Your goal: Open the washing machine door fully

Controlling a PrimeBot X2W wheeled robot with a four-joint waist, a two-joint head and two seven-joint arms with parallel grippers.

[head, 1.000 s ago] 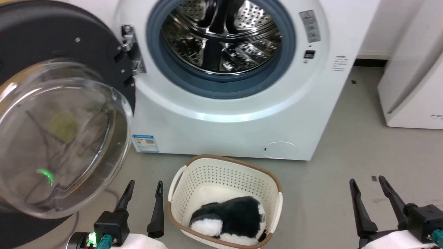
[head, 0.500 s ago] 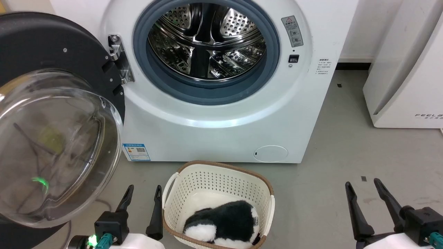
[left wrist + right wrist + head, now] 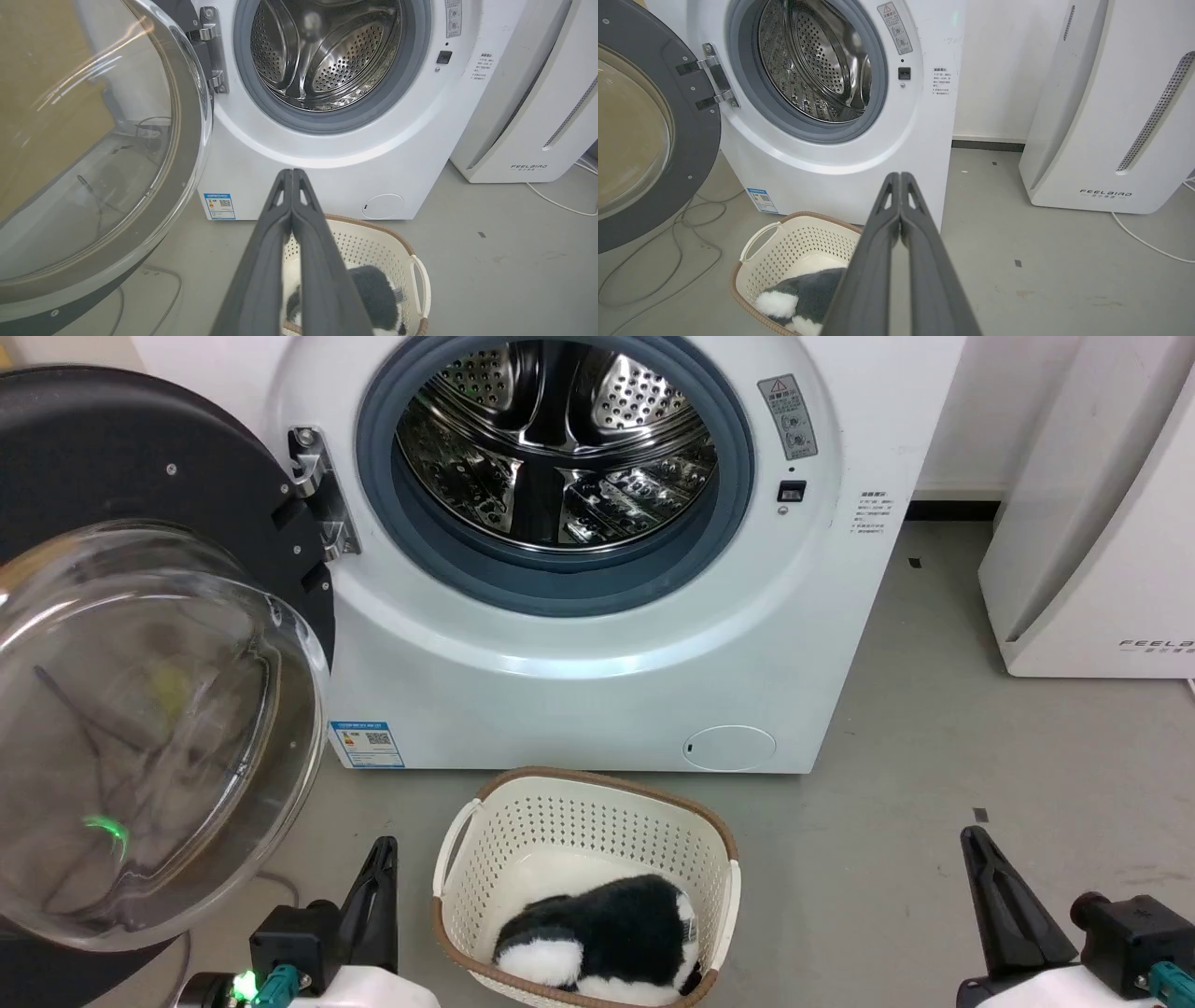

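Note:
The white washing machine (image 3: 579,663) faces me, its blue-grey gasket (image 3: 560,588) and steel drum (image 3: 560,448) exposed. The washing machine door (image 3: 112,448) stands swung out to the left on its metal hinge (image 3: 317,495), and its clear glass bowl (image 3: 140,709) bulges toward me. My left gripper (image 3: 383,845) is shut and empty, low beside the bowl's lower right rim and apart from it. In the left wrist view the left gripper (image 3: 292,171) shows its fingers pressed together. My right gripper (image 3: 971,835) is shut and empty over the floor at the lower right, seen again as the right gripper (image 3: 900,175).
A cream laundry basket (image 3: 588,803) holding a black-and-white plush toy (image 3: 597,933) sits on the floor before the machine, between my grippers. A white FEELBIRD appliance (image 3: 1092,523) stands to the right. Cables (image 3: 668,233) lie on the floor under the door.
Both grippers have gone from open to shut, fingers now pressed together. The door stays where it was; the head camera shifted a little early on.

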